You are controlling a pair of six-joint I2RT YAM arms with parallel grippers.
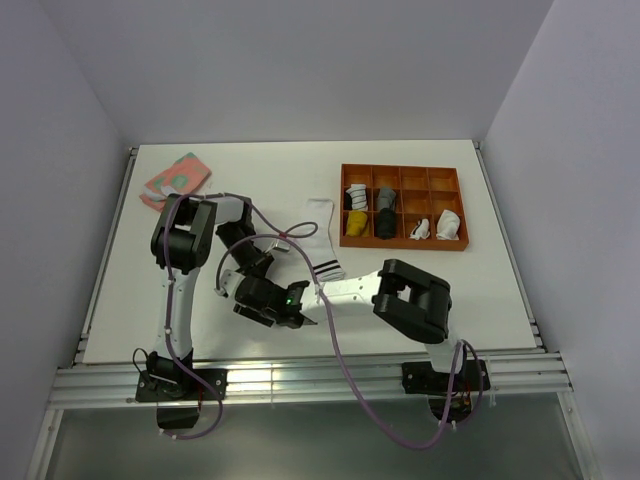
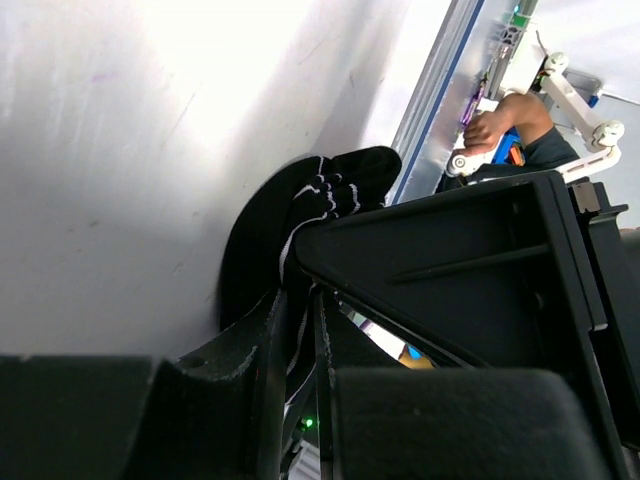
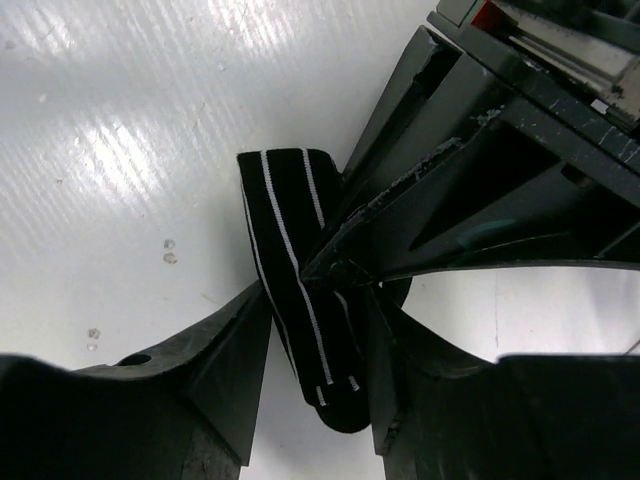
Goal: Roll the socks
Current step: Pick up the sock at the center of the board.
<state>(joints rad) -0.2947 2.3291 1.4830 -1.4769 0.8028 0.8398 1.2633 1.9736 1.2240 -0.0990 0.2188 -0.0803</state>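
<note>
The black sock with thin white stripes (image 3: 290, 215) hangs folded between both grippers near the table's front middle. My right gripper (image 3: 315, 310) is closing on its lower part, one finger on each side. My left gripper (image 2: 300, 300) comes in from the other side, and its narrow jaws pinch the same sock (image 2: 310, 195). In the top view the two grippers meet, left (image 1: 296, 316) and right (image 1: 312, 296), and hide the sock. The white sock with black cuff bands (image 1: 322, 238) lies flat behind them. The pink sock with teal patches (image 1: 178, 178) lies at the far left.
An orange compartment tray (image 1: 402, 240) at the back right holds several rolled socks. Purple cables (image 1: 330, 330) loop over the table between the arms. The table's metal front rail (image 1: 300, 380) runs under the arm bases.
</note>
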